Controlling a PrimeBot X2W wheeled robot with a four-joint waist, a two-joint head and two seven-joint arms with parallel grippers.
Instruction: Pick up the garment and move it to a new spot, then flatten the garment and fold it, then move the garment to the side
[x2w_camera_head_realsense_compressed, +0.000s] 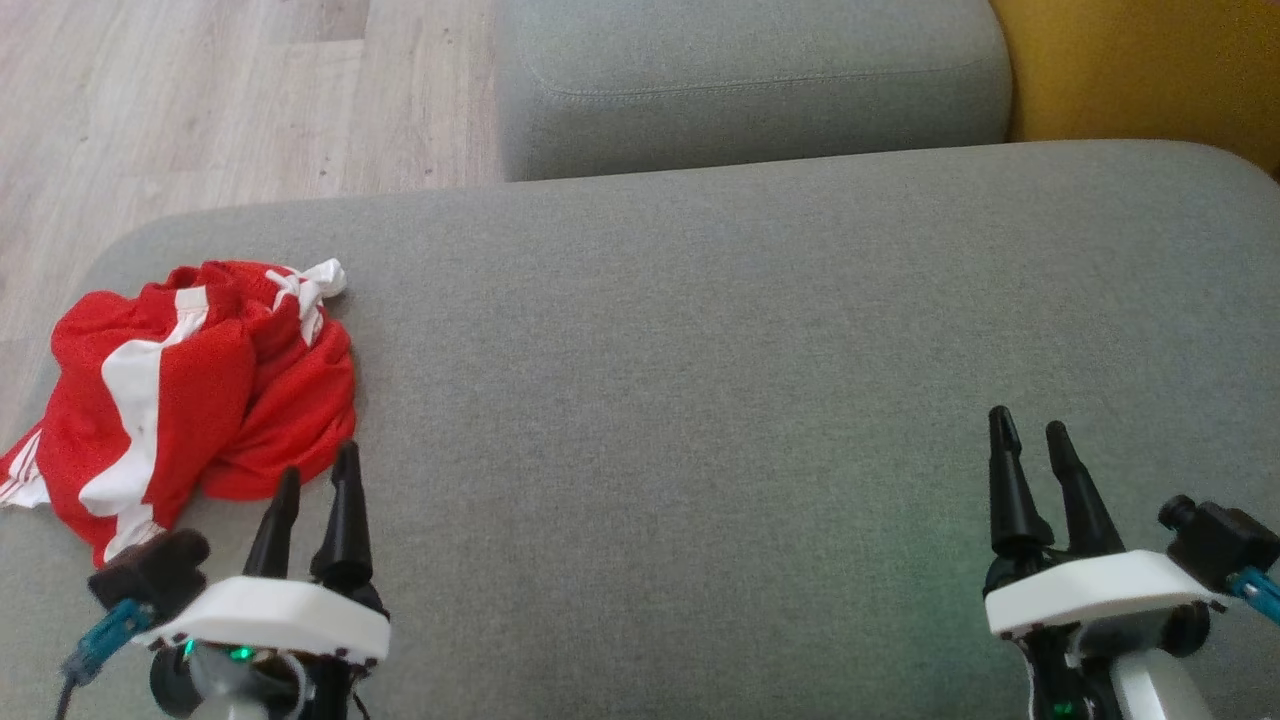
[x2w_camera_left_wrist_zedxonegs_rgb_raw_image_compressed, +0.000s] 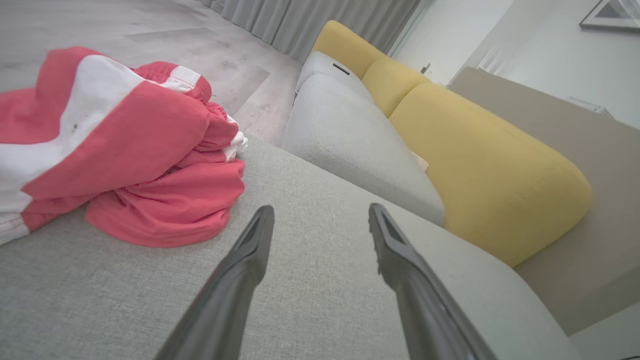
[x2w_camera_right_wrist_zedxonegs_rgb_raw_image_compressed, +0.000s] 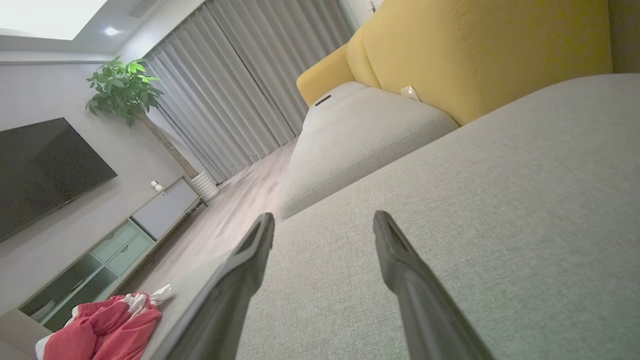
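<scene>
One crumpled garment (x2w_camera_head_realsense_compressed: 200, 385) near left gripper (x2w_camera_head_realsense_compressed: 318, 460)

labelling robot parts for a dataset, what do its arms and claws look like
Left claw and right claw: each two long tapered black fingers on a white wrist shell, a black camera block with a teal cable on its outer side, green light below.

One garment (x2w_camera_head_realsense_compressed: 190, 380). Two hands: left hand (x2w_camera_head_realsense_compressed: 318, 462), right hand (x2w_camera_head_realsense_compressed: 1027, 420). Two grey cushions: near cushion (x2w_camera_head_realsense_compressed: 700, 350), far cushion (x2w_camera_head_realsense_compressed: 750, 80). One TV (x2w_camera_right_wrist_zedxonegs_rgb_raw_image_compressed: 45, 170). One plant (x2w_camera_right_wrist_zedxonegs_rgb_raw_image_compressed: 122, 90). One cabinet (x2w_camera_right_wrist_zedxonegs_rgb_raw_image_compressed: 150, 220).
</scene>
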